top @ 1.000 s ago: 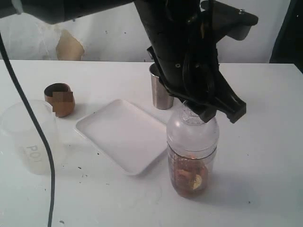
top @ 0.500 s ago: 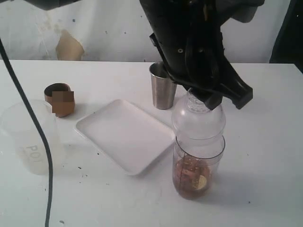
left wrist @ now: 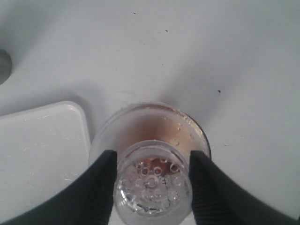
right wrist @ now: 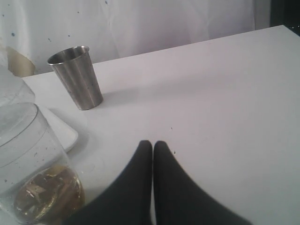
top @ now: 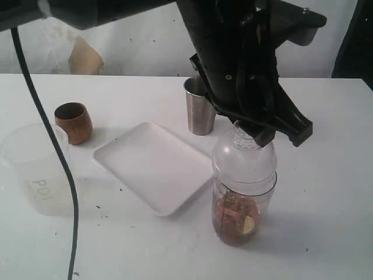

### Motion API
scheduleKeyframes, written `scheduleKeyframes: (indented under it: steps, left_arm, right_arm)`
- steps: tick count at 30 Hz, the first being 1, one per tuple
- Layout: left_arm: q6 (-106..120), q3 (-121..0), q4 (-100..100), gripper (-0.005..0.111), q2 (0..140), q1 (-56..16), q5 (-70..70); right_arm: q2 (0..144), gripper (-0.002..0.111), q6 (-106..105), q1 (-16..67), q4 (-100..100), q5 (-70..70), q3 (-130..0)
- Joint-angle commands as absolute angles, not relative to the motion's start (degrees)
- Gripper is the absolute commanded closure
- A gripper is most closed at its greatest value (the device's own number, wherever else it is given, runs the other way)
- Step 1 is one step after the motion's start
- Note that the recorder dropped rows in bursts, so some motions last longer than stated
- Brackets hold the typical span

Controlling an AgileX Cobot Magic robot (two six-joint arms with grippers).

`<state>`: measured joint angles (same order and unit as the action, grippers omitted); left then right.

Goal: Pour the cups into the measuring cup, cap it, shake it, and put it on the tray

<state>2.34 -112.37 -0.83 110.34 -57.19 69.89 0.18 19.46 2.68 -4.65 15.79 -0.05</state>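
Clamping the narrow neck of the clear domed cap [top: 245, 162] from either side, the left end effector [top: 250, 133] reaches down from above at the right of the exterior view. In the left wrist view its two dark fingers [left wrist: 104, 187] press against the neck with no gap showing. The cap sits on top of the measuring cup [top: 240, 207], which stands upright on the white counter [top: 326, 175] just beside the near right corner of the tray [top: 152, 166], not on it. A brownish mass (with one pale round piece among it) lies in the bottom of the measuring cup.

The steel tumbler [top: 200, 114] stands upright behind the tray's far right corner, partly hidden by the arm. The wooden cup [top: 74, 121] stands upright to the left of the tray, apart from it. Nearer the camera on the left is a frosted container [top: 35, 169] marked "P01", with a black cable [top: 58, 160] hanging across in front of it.

The right end effector [right wrist: 152, 157] is clenched, its fingertips pressed together and holding nothing, low over bare counter near the measuring cup.
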Motion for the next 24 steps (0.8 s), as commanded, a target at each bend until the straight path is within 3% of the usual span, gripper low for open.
scheduleKeyframes:
  steps: [1,24]
  left_arm:
    - [2.43,-111.58,-1.63,0.107,110.38,-57.42,69.96]
    - [3.46,-109.69,-4.67,0.107,110.38,-57.42,69.96]
  right_arm:
    - [0.0,0.108,19.17,2.88,-4.6,15.07,0.0]
    - [0.0,0.108,19.2,2.88,-4.6,15.06,0.0]
